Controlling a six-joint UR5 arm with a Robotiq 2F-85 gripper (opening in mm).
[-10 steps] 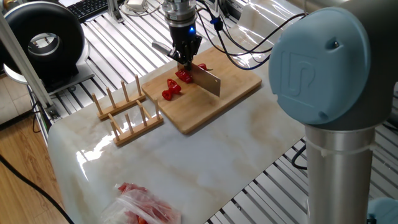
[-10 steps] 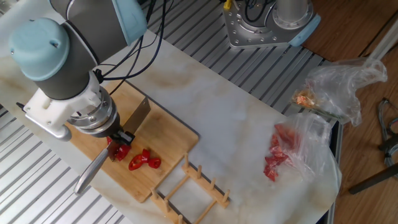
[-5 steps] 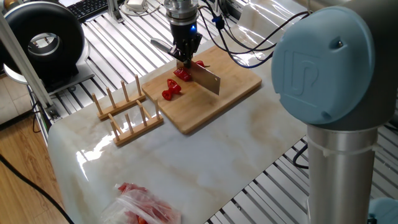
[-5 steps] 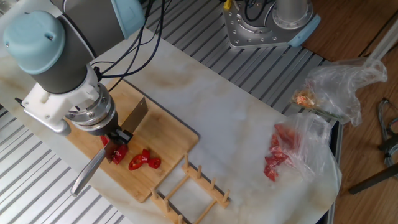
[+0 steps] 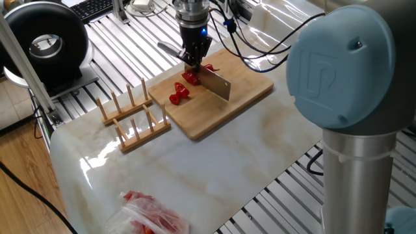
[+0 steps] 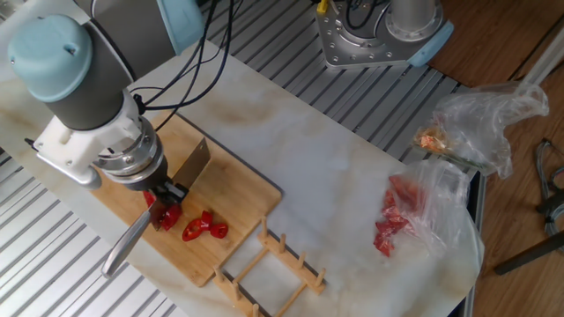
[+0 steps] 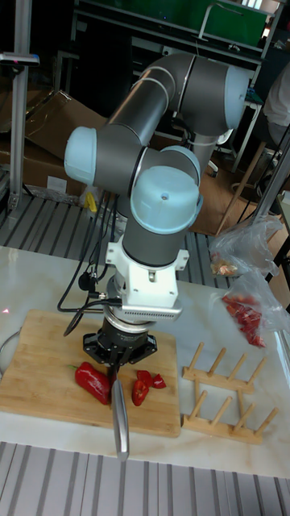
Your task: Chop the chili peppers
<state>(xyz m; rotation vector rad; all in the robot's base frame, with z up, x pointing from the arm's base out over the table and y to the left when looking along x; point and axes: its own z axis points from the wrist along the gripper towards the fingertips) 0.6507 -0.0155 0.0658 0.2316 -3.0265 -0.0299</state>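
board edge: wooden rack [image 6: 269, 267] close beside | far end: plastic bags [image 6: 441, 194] | marble between: open

knife blade [image 7: 115, 372] visible, plastic bag [image 5: 155, 218] cropped

You've got the gripper [image 6: 166, 195] clamped on the knife [image 6: 164, 204], blade up-right, handle down-left; chili peppers [image 6: 204, 227] chunks just right, on the cutting board [image 6: 244, 210].

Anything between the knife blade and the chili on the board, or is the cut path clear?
Nothing visible is in the way. The gripper holds the knife over the chili peppers on the cutting board; the cut chunks lie beside it, the wooden rack off the board.
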